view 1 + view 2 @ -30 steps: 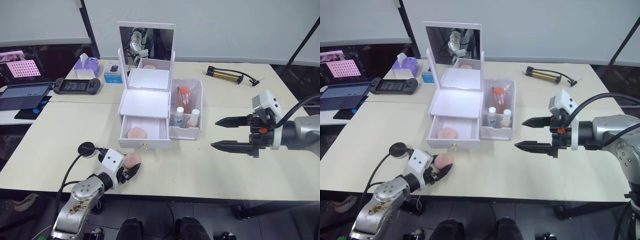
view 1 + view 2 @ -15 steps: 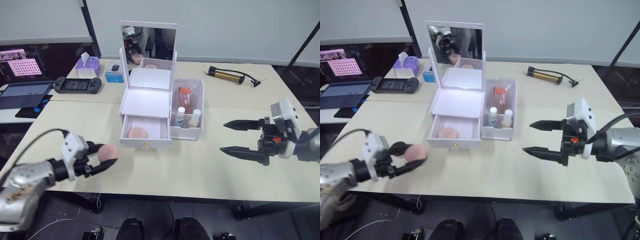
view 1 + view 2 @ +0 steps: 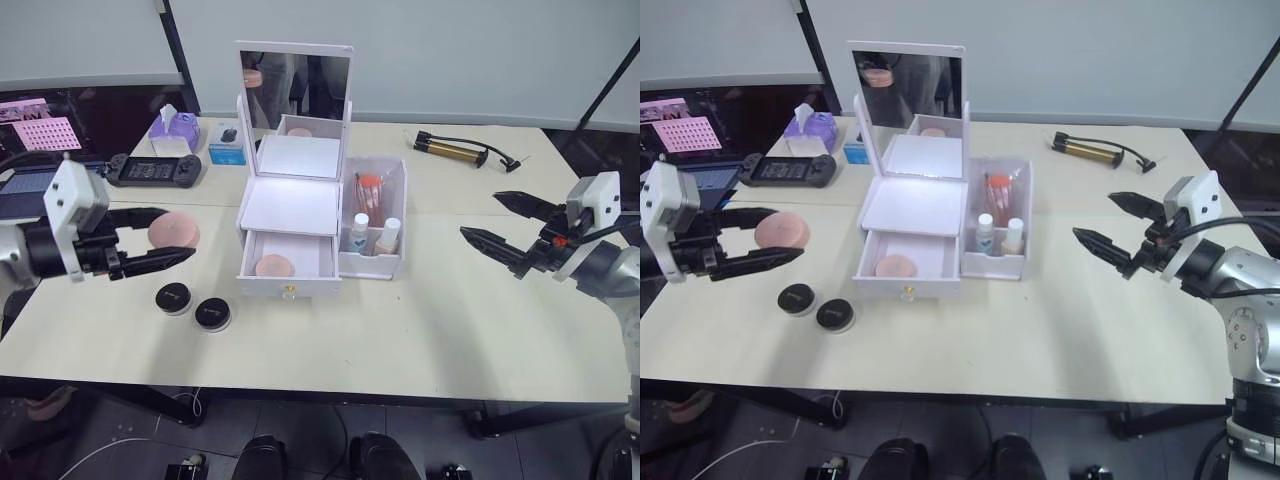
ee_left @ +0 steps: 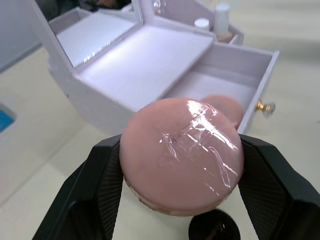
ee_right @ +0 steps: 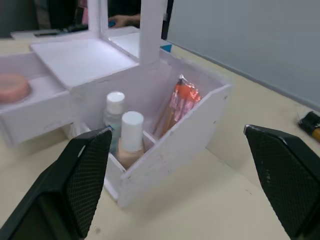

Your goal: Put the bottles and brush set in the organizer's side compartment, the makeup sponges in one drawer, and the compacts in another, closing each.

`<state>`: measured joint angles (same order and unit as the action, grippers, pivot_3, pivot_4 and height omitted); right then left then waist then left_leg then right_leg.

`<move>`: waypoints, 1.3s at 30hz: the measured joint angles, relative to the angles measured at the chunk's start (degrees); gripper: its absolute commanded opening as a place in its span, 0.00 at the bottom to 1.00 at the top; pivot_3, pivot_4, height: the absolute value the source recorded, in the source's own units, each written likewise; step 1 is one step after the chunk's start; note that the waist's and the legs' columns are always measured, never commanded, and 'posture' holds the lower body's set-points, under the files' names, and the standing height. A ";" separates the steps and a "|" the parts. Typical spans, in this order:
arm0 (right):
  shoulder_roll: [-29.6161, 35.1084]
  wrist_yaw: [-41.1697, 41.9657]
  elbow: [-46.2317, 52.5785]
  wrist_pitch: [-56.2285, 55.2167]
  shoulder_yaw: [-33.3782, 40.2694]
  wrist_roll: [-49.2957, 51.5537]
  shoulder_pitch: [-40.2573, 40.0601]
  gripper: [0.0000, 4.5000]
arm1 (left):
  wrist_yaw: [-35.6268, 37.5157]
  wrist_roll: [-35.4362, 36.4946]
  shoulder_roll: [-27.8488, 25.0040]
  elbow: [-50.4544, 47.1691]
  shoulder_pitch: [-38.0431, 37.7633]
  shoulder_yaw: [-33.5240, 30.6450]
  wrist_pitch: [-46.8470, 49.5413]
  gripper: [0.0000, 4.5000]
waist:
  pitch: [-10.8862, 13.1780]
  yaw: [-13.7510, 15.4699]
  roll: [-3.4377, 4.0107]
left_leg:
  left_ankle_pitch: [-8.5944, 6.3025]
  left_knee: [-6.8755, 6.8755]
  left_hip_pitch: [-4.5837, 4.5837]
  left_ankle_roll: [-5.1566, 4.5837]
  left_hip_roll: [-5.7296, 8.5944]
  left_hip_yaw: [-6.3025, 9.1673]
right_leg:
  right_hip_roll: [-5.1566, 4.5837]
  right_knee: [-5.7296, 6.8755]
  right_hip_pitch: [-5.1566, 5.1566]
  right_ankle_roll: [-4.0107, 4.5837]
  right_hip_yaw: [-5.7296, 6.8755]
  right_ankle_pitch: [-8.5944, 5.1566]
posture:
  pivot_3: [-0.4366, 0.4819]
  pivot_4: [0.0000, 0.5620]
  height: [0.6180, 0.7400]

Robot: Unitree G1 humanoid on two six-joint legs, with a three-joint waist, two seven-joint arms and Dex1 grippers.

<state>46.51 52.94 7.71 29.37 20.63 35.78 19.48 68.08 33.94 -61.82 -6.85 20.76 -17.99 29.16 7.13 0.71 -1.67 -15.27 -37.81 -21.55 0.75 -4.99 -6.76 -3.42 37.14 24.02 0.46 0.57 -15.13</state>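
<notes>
The left gripper (image 3: 150, 236) pinches a pink sponge (image 3: 173, 230) flat between its fingers, well left of the organizer (image 3: 290, 205), whose open drawer (image 3: 285, 260) already holds the other sponge (image 3: 272, 266) and lies to its right, while the right gripper (image 3: 505, 225) hovers spread far right.

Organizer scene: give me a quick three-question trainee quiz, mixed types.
1. True or false: the open drawer of the white plastic organizer already holds a round pink makeup sponge.
2. What does the left claw hold? A) black round compact B) pink round sponge C) white-capped bottle
3. How many black round compacts lie on the beige table?

Key:
1. True.
2. B: a second pink sponge sits between its fingers.
3. Two, side by side in front of the left claw. The right claw is open, holding nothing.
</notes>
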 measured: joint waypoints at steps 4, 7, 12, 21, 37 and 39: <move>1.48 6.10 -1.26 3.93 2.13 7.32 0.07 1.00 | 0.31 -0.02 1.83 0.00 7.33 6.30 2.20 0.65 | 0.00 0.03 0.00 | 0.01 0.00 -0.05 -0.02 0.03 0.04 | 0.01 0.01 0.00 -0.02 0.00 0.01 | 0.48 0.27 0.68; 2.47 10.79 -1.24 5.65 5.05 12.74 -0.15 1.00 | 1.73 -0.95 4.29 0.21 11.92 11.34 2.02 0.65 | 0.00 -0.01 0.00 | 0.02 -0.02 -0.04 -0.03 0.05 0.07 | 0.02 0.02 -0.03 -0.03 0.00 0.02 | 0.48 0.27 0.68; 4.51 14.57 0.33 11.26 7.33 21.04 -0.60 1.00 | 3.60 -3.57 11.34 1.96 20.57 20.48 1.67 0.65 | 0.00 0.02 -0.02 | 0.03 -0.05 -0.06 -0.05 0.08 0.13 | 0.02 0.00 -0.09 -0.06 0.00 0.03 | 0.48 0.27 0.68; 7.18 15.40 6.19 15.17 9.11 25.20 -6.49 1.00 | 6.83 -12.72 21.17 11.51 26.83 31.25 -4.51 0.65 | 0.00 -0.08 -0.02 | 0.04 -0.06 -0.06 -0.06 0.18 0.28 | 0.04 0.02 -0.09 -0.09 -0.04 0.04 | 0.48 0.27 0.68; 8.26 14.73 7.49 17.16 12.23 28.23 -8.96 1.00 | 9.03 -18.41 26.93 21.37 28.89 32.67 -10.14 0.93 | 0.00 -0.04 -0.03 | 0.05 -0.08 -0.09 -0.07 0.20 0.35 | 0.03 0.01 -0.11 -0.13 -0.02 0.05 | 0.48 0.27 0.68; 8.26 14.32 7.48 17.38 12.23 28.78 -8.46 1.00 | 9.12 -18.39 26.90 21.35 28.98 32.56 -9.45 0.99 | 0.00 -0.04 -0.03 | 0.05 -0.08 -0.09 -0.07 0.20 0.35 | 0.03 0.01 -0.11 -0.13 -0.02 0.05 | 0.48 0.27 0.68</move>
<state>54.77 67.27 15.19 46.74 32.86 64.56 11.02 77.20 15.55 -34.92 14.50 49.74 14.58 19.71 7.13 0.67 -1.69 -15.22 -37.89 -21.64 0.68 -4.79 -6.41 -3.39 37.15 23.92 0.33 0.55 -15.08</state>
